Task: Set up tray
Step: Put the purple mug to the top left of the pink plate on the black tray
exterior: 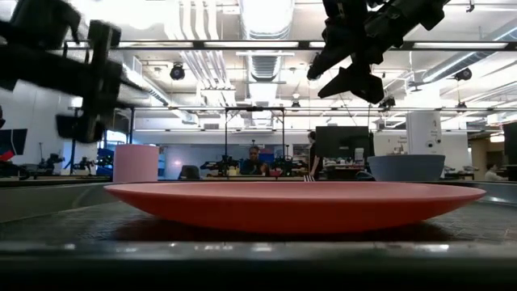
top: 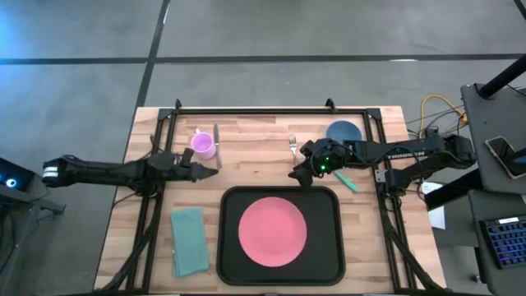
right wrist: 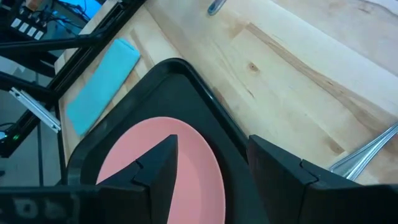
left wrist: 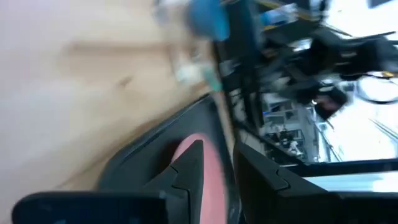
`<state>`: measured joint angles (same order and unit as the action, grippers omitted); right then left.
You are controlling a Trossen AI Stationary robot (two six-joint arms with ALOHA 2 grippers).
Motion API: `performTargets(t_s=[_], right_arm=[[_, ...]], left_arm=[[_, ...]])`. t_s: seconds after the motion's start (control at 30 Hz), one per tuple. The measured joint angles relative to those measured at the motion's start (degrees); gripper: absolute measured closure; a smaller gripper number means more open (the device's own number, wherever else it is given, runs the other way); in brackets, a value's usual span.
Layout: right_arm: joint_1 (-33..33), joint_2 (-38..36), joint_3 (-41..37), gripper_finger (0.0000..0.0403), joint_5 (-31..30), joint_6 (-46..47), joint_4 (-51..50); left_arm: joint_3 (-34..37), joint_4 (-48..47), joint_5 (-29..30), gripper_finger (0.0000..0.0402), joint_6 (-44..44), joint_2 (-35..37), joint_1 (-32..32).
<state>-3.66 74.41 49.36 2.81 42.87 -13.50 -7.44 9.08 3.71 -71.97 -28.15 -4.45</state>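
On the bench, the tray (top: 230, 247) holds only a plate (top: 272, 230); cup (top: 203, 145), fork (top: 293, 146), bowl (top: 343, 131) and napkin (top: 190, 239) remain outside, both tools, left (top: 209, 171) and right (top: 297, 173), spread apart and empty.

Large black rectangular tray (top: 281, 261) with rounded corners and low raised rim, flat on the wooden table.

Tray lies at the table's near edge, roughly midway across it, long sides parallel to that edge. Surface dark and matte; rim unbroken where visible. A round pink plate sits centred inside it, leaving a black margin on all sides, widest at the corners. In the right wrist view one rounded corner of the tray (right wrist: 180, 78) shows against pale wood. The left wrist view catches the rim (left wrist: 146, 146), blurred.
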Motion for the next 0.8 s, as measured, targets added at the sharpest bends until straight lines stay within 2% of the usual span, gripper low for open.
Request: performTargets(t_s=[0.1,0.23,0.37,0.6,0.8], right_arm=[[0.0,0.0,-0.03,0.0223,0.0,0.0,0.0],[0.0,0.0,-0.25,0.0223,-0.21,0.0,0.0],[0.0,0.02,-0.37,0.0223,-1.37,-0.02,-0.02],[-0.22,0.02,-0.42,0.0223,-3.35,-0.26,-0.02],[-0.51,0.02,-0.42,0.0223,-4.44,-1.53,-0.02]], left_arm=[[-5.69,-6.2,2.54,0.0333,5.56,-0.78,0.0],[-14.19,-15.05,5.89,0.0333,17.9,-2.84,0.0],[-22.49,-26.36,6.02,0.0333,26.19,-6.0,-0.07],[-31.81,-42.57,6.33,0.0333,29.3,-13.28,-0.07],[-35.41,-47.82,6.45,0.0333,29.45,-20.58,-0.19]])
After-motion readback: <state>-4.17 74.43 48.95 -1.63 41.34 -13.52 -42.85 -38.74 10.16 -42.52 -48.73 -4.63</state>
